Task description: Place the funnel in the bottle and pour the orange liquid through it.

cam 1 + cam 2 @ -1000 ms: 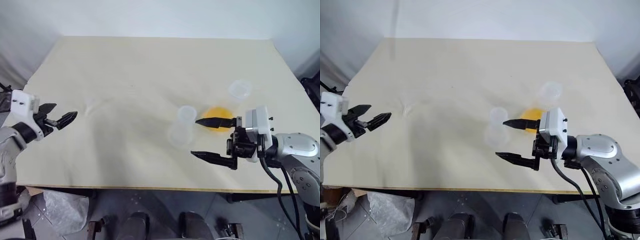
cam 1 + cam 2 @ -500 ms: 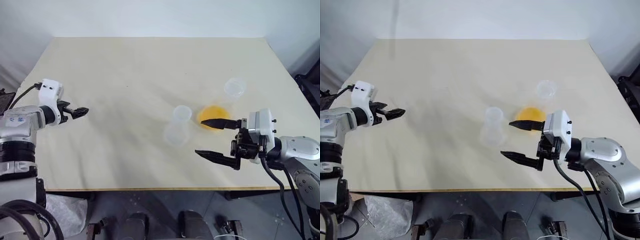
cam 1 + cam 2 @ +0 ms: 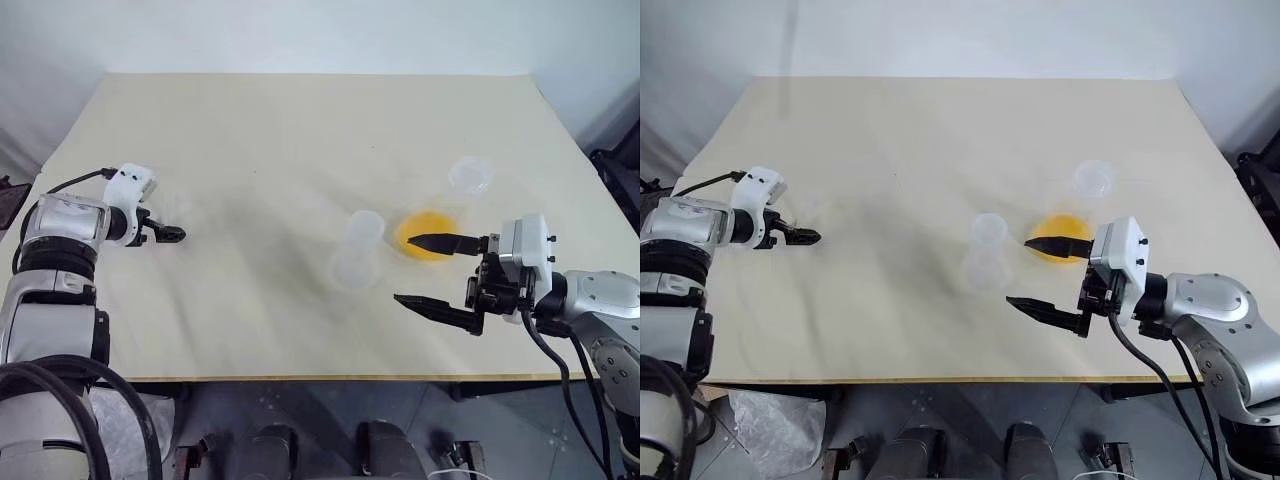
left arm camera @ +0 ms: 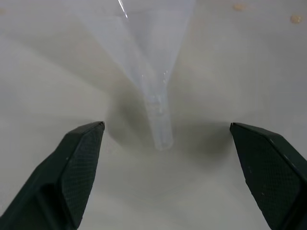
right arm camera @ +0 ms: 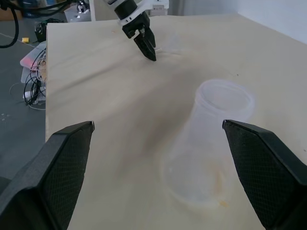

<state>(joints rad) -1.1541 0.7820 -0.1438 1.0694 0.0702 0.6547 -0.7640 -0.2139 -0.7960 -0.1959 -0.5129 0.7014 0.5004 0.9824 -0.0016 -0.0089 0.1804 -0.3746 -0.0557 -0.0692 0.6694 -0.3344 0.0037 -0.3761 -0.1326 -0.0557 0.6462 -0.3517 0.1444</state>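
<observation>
Hovering low over the table (image 3: 300, 130) near its left edge, left gripper (image 3: 168, 234), tilted down, jaws spread wide with nothing between them. Lying on its side just past those fingertips, funnel (image 4: 153, 72): clear cone farther off, thin stem pointing back into the gap between the two fingers (image 4: 79, 158), touching neither. Barely visible from the head views, faint glint on the table beside the left fingertips. Standing upright about mid-table, a little toward the near edge, bottle (image 3: 358, 252): squat clear flask, wide round neck, looks empty. Seen again in the right wrist view (image 5: 211, 148), between the two spread fingers but well beyond them, no contact. Just right of it, second clear flask (image 3: 455, 190), standing upright, orange liquid (image 3: 430, 232) pooled as a shallow layer in its wide base. Hanging near the near-right part of the table, right gripper (image 3: 432, 270), pointing left toward the bottle, roughly level, jaws fully apart and empty; upper finger crossing in front of the orange pool in the head views, lower finger over bare table near the front edge. Grippers well apart, one at each side of the table.
</observation>
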